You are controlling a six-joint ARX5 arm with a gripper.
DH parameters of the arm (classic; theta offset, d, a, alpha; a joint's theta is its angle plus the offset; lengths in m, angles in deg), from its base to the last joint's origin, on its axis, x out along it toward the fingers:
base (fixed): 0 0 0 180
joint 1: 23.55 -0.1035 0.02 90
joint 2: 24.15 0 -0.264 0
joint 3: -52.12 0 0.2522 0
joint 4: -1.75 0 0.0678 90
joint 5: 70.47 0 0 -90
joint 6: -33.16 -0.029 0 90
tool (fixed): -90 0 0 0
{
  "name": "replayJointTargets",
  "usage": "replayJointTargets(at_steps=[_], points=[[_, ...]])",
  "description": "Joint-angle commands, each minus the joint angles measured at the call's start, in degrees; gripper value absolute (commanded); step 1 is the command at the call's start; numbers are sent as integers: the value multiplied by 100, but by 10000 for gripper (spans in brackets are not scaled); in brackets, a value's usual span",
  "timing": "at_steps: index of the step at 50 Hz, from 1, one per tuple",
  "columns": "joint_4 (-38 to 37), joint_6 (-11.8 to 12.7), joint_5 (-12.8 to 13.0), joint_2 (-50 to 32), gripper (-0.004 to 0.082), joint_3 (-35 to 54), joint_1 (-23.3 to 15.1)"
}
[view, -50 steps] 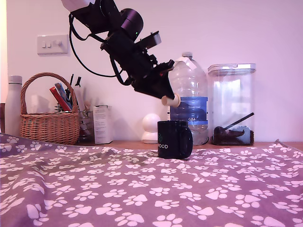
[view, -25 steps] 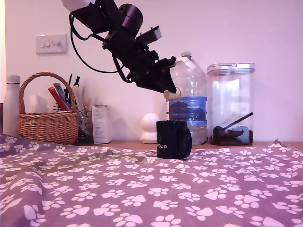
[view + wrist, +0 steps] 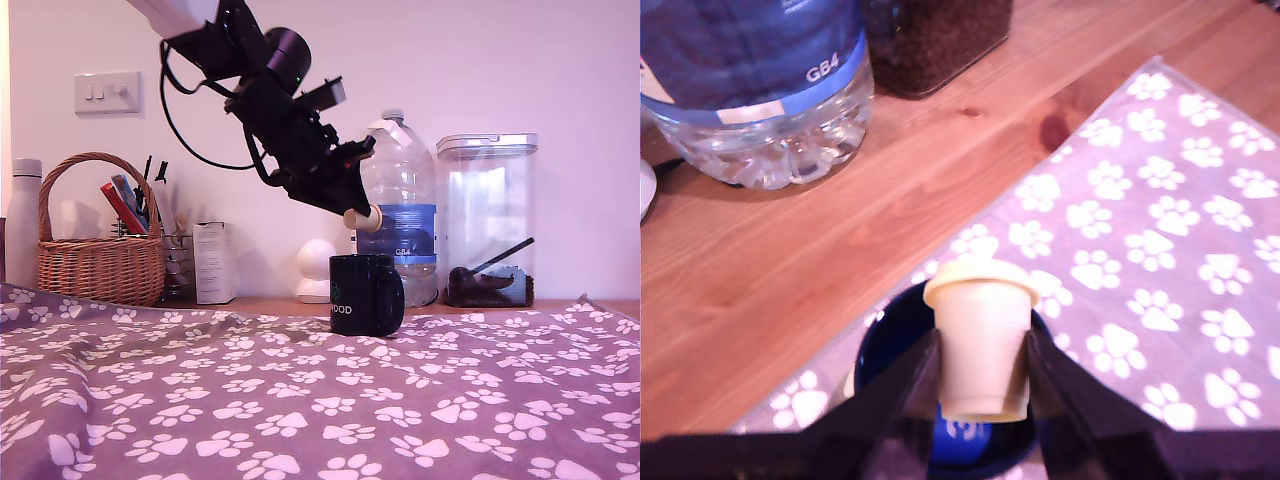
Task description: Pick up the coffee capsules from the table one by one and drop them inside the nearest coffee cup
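Black arm [image 3: 272, 95] slants down from exterior view's upper left | gripper [image 3: 981, 385] pinching cream capsule [image 3: 981, 315] | tapered, rimmed, above mug [image 3: 362, 297] mouth

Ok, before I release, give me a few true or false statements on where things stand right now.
1. The end effector is shut on the capsule. True.
2. The capsule is already inside the mug. False: it is held in the air above the mug's opening.
3. The bottle stands on bare wood, beyond the mug in the exterior view. True.
4. The basket is at the exterior view's right. False: it is at that view's left, well away from the mug.
5. The mug lies on its side. False: it stands upright, opening up.
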Motion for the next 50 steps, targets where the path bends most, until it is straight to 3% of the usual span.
replayJointTargets(at_steps=[1, 33, 41, 50], points=[[28, 35, 11, 238, 133, -20, -2], [249, 15, 50, 345, 139, -22, -63], [260, -33, 48, 345, 254, -22, -63], [249, -96, 48, 345, 469, -22, -63]])
